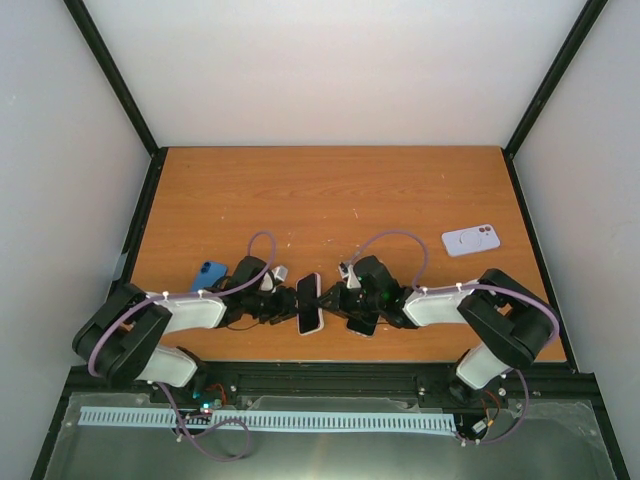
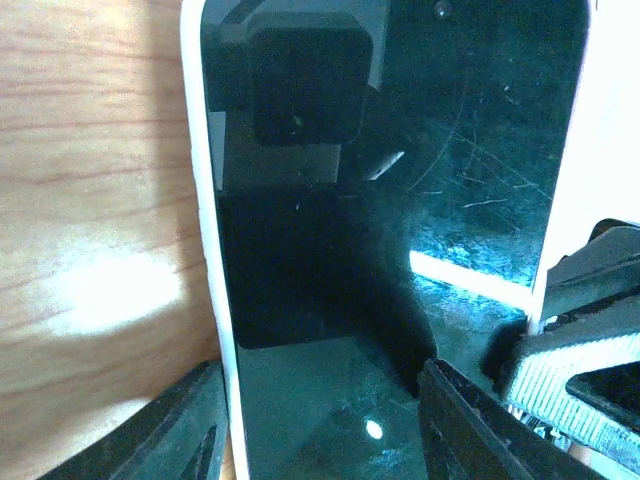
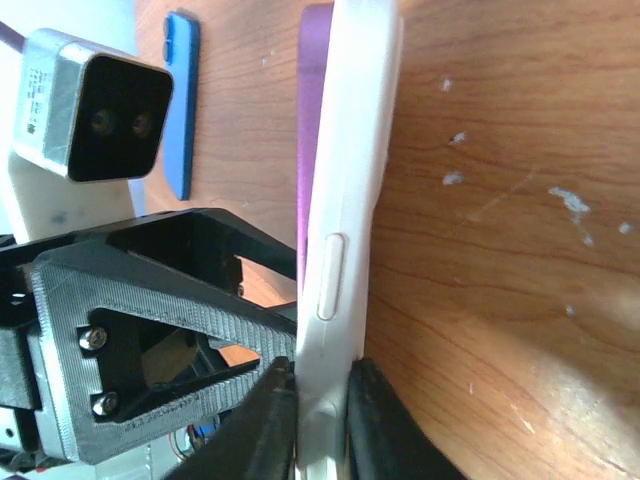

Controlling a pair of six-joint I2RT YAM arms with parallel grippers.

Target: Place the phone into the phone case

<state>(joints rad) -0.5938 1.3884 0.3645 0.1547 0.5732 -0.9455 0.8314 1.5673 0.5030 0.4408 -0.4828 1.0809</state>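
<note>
top view, phone: the phone [image 1: 310, 303] sits between the two arms near the front edge of the table [image 1: 330, 190], dark face up, long axis running front to back
top view, who's nearer: pretty much a tie, with the left gripper [image 1: 288, 302] at its left side and the right gripper [image 1: 331, 298] at its right
top view, spare bits: a white case [image 1: 470, 240] lies well off to the right
left wrist, jaws: spread, with one finger [image 2: 190, 430] just outside the phone's white rim [image 2: 205, 250] and the other over the glass. Can't tell if either is touching
right wrist, jaws: pressed together on the phone's white edge, pinching across its thickness just short of the side button [image 3: 331, 277]
white rim: case or the phone's own frame? Honestly can't tell
</note>
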